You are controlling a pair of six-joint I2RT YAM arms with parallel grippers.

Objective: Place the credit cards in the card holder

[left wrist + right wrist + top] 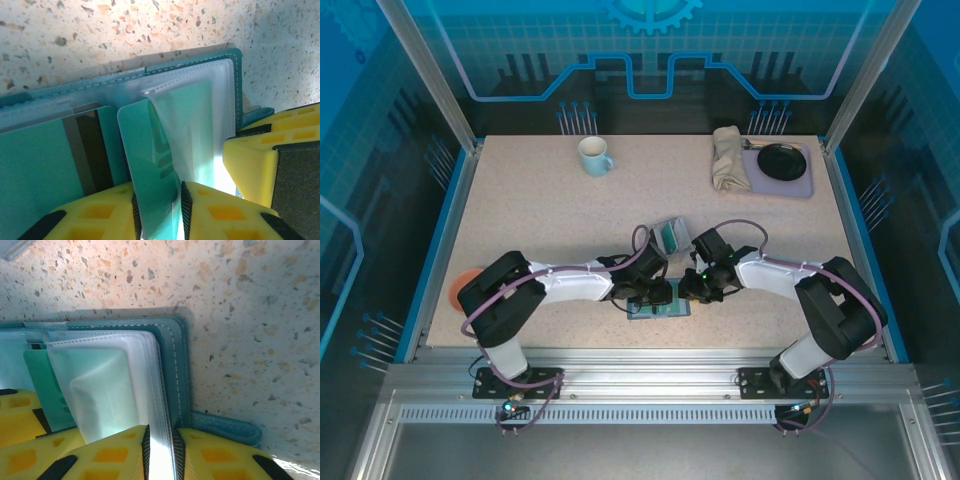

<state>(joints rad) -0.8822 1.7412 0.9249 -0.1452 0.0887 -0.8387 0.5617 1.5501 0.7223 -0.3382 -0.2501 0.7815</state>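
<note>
Two grippers, both closed narrow. Your left gripper [158, 215] pinches a teal card [150, 150], partly tucked under a clear sleeve [200, 125]. Your right gripper [161, 450] clamps the card holder [175, 355] by its sleeve pages. Left wrist alone lists a striped card [85, 150] beside the teal one. Overhead adds the mug [593, 156], the grey tray [800, 185], and the holder lying near the table [520, 220] front edge, between your arms.

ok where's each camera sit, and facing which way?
Top: above, behind the bases, facing down at the table; left arm and right arm show.
Left wrist: faces down at the open wallet; its jaws pinch a green card.
Right wrist: faces down; its jaws pinch clear sleeves.
Shared: that wallet, both wrist views.
</note>
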